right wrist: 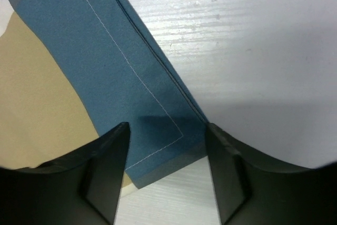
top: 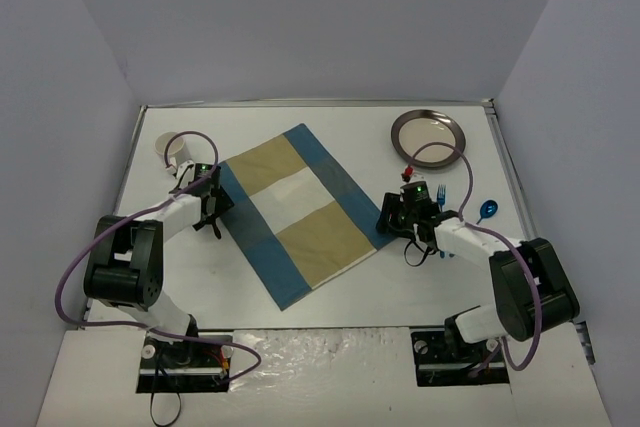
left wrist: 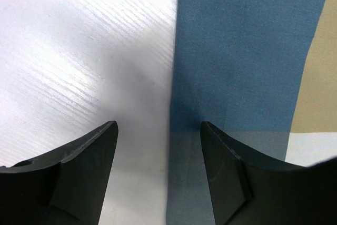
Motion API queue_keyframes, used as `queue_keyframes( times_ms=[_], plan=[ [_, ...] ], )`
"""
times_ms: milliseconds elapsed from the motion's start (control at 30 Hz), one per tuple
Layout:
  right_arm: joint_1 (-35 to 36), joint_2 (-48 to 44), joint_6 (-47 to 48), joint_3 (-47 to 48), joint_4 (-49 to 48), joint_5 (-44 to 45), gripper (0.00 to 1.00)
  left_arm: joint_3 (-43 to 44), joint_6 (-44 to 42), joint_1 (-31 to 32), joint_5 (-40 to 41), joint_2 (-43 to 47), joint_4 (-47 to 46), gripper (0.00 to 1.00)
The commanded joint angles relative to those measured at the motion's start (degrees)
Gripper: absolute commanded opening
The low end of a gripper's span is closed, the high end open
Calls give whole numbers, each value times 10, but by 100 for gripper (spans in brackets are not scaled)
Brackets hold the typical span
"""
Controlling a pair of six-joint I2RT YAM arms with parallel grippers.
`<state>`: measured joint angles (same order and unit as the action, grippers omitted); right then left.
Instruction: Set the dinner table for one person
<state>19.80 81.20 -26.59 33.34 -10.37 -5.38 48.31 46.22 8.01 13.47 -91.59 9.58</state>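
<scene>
Table: The dinner table (top: 330,122) was the large white top under everything, and the bases of both arms stood at its near edge.
Mat: A striped cloth mat (top: 295,212) lay in the middle of the table, turned at an angle to its edges.
Other things: A plate (top: 428,132) stood at the far right. A fork (top: 441,195) and a blue spoon (top: 487,210) lay just beyond the right arm, and a cup (top: 173,150) stood at the far left.
Left pincer: The left gripper (left wrist: 158,126) was wide apart and held nothing. It hung low over the left blue border of the mat, one finger above bare table and the other above cloth.
Right pincer: The right gripper (right wrist: 167,127) was also wide apart and empty, above the right corner of the mat.
Handling of the table: It was probably stiff, heavy and smooth. It was a surface to work on, not a thing to grasp, and objects would likely slide on it easily.
Handling of the mat: It seemed thin, soft and light, so it could fold or wrinkle. The best hold was likely a pinch at the border or the corner, on both sides together.
</scene>
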Motion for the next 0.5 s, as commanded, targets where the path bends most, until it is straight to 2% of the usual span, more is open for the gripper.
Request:
queue_keyframes(
  times_ms=[0,100,300,367,467],
  plan=[
    [-6,-56,1,30,23,13,62,-2,10,-8,-6,2,37,60],
    [-6,-88,1,52,25,7,76,13,4,-8,-8,23,43,61],
    [-6,-126,-6,90,27,45,95,51,-13,-7,-23,70,81,66],
    [-18,-128,-15,104,27,71,99,70,-24,-7,-38,110,98,70],
    [-42,-129,-31,120,22,83,100,93,-55,-7,-52,161,128,78]
  ],
)
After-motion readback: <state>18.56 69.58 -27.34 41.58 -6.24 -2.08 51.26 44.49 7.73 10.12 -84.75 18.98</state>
